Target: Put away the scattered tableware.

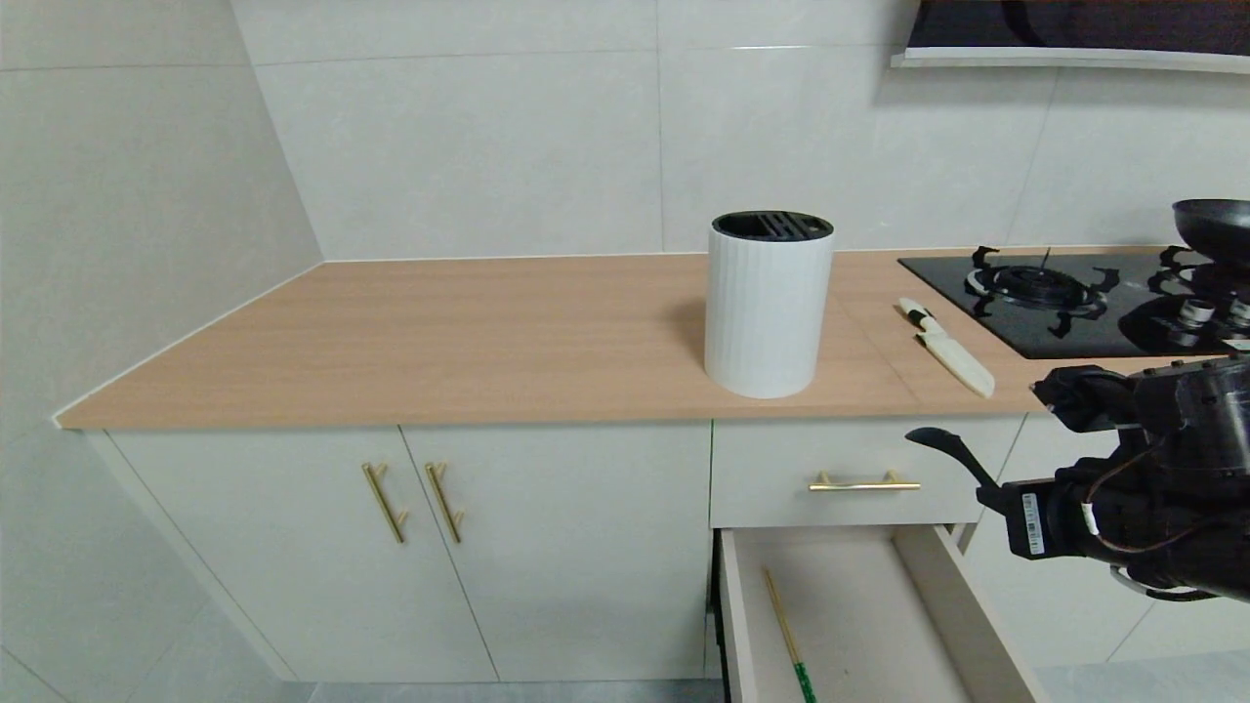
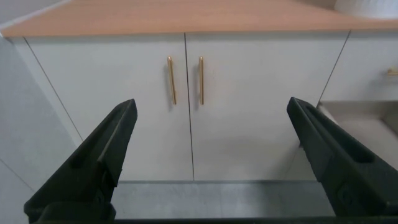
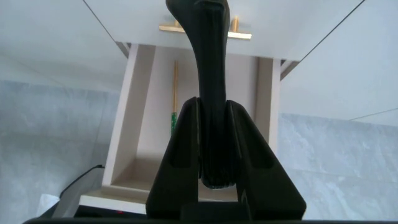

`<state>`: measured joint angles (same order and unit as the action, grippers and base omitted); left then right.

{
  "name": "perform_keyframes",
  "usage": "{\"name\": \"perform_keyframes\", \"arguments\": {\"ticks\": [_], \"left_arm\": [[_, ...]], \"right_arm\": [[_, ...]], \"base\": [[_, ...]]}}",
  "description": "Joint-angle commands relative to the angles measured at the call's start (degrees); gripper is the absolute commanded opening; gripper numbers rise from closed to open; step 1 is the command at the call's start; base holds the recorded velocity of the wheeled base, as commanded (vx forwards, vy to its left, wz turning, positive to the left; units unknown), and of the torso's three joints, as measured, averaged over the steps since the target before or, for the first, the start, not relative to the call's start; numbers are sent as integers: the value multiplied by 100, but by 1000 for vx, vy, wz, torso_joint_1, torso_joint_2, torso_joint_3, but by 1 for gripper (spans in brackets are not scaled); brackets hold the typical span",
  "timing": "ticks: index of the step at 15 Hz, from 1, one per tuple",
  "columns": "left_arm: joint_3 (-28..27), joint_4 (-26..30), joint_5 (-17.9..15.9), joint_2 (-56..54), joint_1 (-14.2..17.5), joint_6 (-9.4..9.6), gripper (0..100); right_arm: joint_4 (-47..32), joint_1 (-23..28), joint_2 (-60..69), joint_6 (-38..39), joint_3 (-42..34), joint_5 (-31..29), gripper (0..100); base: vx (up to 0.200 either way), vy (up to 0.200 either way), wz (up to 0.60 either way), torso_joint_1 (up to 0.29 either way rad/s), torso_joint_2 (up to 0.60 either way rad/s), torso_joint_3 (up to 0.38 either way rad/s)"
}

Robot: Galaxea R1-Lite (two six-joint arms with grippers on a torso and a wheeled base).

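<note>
My right gripper [image 1: 991,491] is shut on the handle of a black spoon [image 1: 940,445], held in front of the closed upper drawer, above the open lower drawer [image 1: 918,566]. In the right wrist view the spoon [image 3: 208,43] sticks out from between the fingers [image 3: 183,134], over the open drawer [image 3: 142,106]. One wooden chopstick with a green end [image 1: 786,625] lies in that drawer. A white-handled knife [image 1: 945,347] lies on the countertop beside a white cylindrical holder with a black slotted top [image 1: 769,303]. My left gripper [image 2: 210,107] is open, facing the cabinet doors low down.
A black gas hob [image 1: 1064,298] with a dark pan [image 1: 1216,227] takes up the counter's right end. The wooden countertop [image 1: 439,342] stretches left to the tiled wall. Two cabinet doors with gold handles [image 1: 386,500] lie below it, and a closed drawer with a gold handle [image 1: 864,482].
</note>
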<state>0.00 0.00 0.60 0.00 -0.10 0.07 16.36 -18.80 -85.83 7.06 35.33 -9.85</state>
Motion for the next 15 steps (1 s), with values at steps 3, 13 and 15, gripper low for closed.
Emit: {"name": "perform_keyframes", "arguments": {"ticks": [3, 13, 15], "left_arm": [[0, -9, 2, 9, 1, 1, 100], [0, -9, 2, 9, 1, 1, 100], [0, -9, 2, 9, 1, 1, 100]], "right_arm": [[60, 25, -232, -3, -8, -8, 0], [60, 25, -373, 6, -26, -8, 0], [60, 25, -373, -3, -26, -8, 0]], "base": [[0, 0, 0, -209, 492, 287], [0, 0, 0, -174, 468, 288], [0, 0, 0, -134, 449, 315]]}}
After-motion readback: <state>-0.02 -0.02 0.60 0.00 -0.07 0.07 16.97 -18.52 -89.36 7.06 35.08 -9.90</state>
